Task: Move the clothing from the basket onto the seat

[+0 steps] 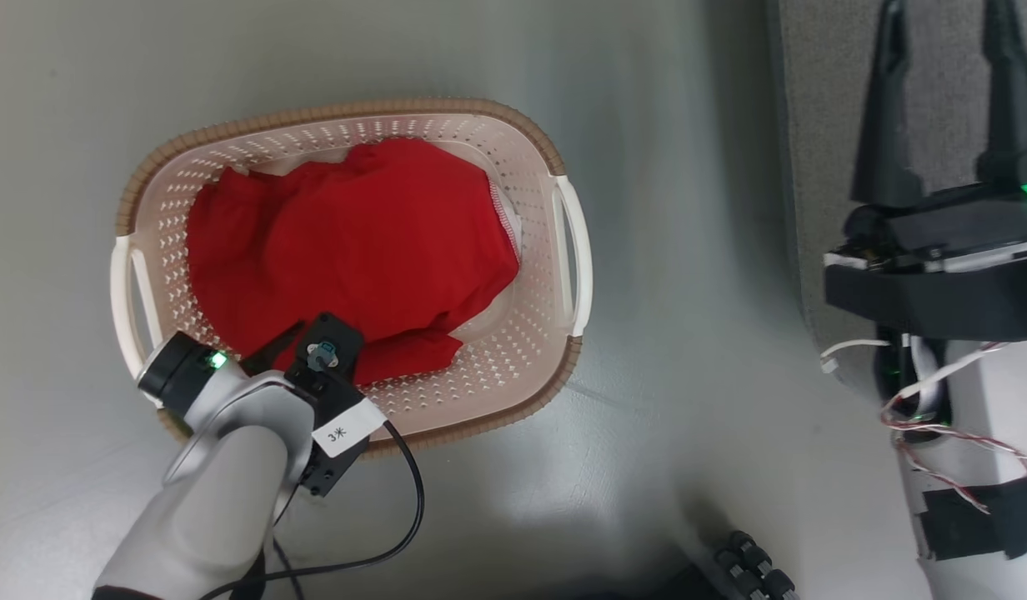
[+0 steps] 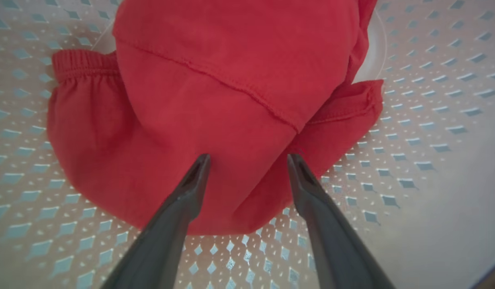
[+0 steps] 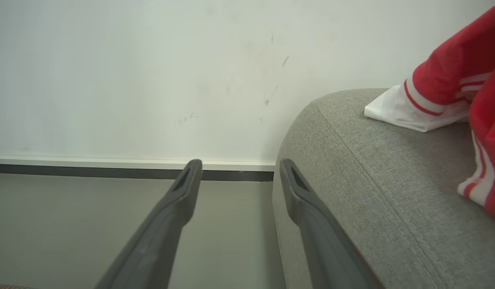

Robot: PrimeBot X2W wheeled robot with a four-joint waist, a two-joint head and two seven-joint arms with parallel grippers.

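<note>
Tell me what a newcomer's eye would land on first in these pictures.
The bright red garment heaped in the cream basket on the floor stands out first, with the open left gripper pointing into its folds. Next comes the red-and-white jersey lying on the grey seat, near the open right gripper.

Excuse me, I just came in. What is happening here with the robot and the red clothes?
A two-armed robot is moving laundry from the basket to the grey seat. Its left gripper, jaws open, reaches into the basket at a red garment lying there; nothing is gripped yet. The right gripper, also open and empty, is beside the seat's corner. A red jersey with white trim already lies on the seat.
</note>
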